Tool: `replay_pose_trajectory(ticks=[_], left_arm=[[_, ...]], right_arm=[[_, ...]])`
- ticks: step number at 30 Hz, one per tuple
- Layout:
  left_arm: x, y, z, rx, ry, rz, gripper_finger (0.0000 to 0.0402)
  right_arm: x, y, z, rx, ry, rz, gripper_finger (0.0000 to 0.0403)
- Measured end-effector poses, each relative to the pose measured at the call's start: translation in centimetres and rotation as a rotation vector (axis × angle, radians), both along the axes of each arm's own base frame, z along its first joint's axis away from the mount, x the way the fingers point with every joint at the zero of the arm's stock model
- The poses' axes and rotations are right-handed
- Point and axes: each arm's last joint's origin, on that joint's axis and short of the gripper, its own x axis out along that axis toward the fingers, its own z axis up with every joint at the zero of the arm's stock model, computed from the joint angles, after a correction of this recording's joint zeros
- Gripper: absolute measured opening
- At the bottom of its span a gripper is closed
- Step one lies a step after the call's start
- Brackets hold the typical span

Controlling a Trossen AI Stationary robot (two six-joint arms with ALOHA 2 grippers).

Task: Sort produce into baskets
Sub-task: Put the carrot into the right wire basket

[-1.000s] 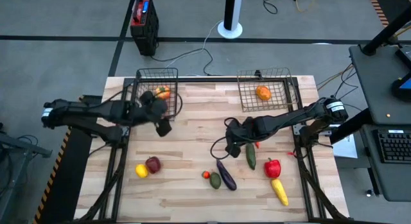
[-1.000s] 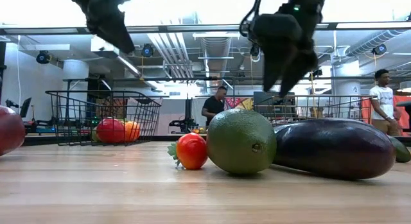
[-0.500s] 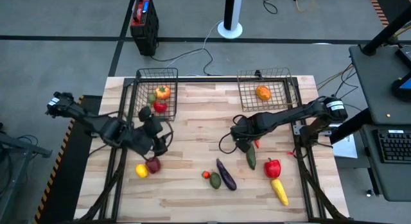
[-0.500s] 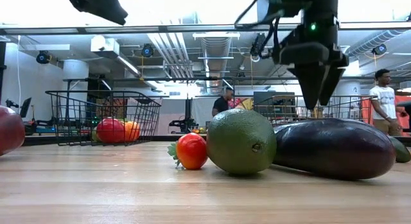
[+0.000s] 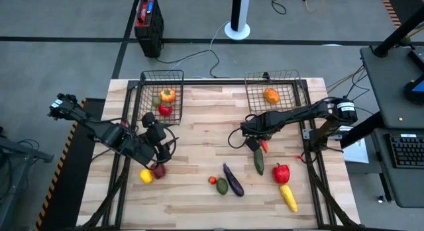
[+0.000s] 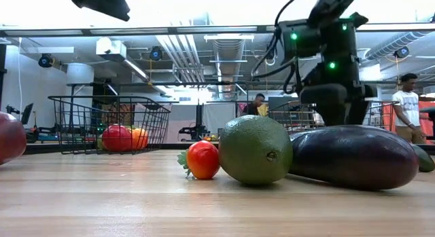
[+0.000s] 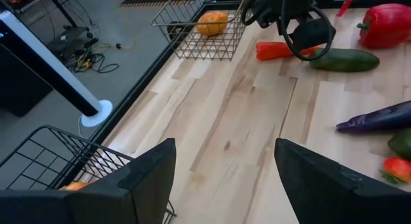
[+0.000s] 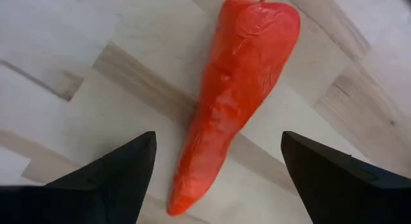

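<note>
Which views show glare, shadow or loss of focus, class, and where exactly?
Low view: bright ceiling light washes out the top; the green fruit and eggplant sit sharp, the room behind soft. Right wrist view: the red chilli casts a soft shadow on the wood. High view: even light, faint shadows.

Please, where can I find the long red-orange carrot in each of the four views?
High view: long red-orange carrot right of centre, under the right pincer.
Low view: not visible.
Left wrist view: near the top.
Right wrist view: centre, between open fingers.
Shared landmark: green cucumber beside it.
</note>
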Motion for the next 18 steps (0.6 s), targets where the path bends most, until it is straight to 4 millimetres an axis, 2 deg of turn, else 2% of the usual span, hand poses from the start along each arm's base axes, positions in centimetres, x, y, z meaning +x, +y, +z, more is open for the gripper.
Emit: replay_pose_trajectory(ticks=[6,18], left_arm=[[0.1,-0.1,-0.2,0.006,0.009,0.001,0.0246],[0.6,-0.3,-0.6,0.037,0.024,0.017,0.0246]], right_arm=[[-0.1,-0.2,-1.0,-0.002,-0.039,-0.007,0.0313],[-0.5,-0.2,-2.3,-0.015,-0.07,-0.034,0.0232]])
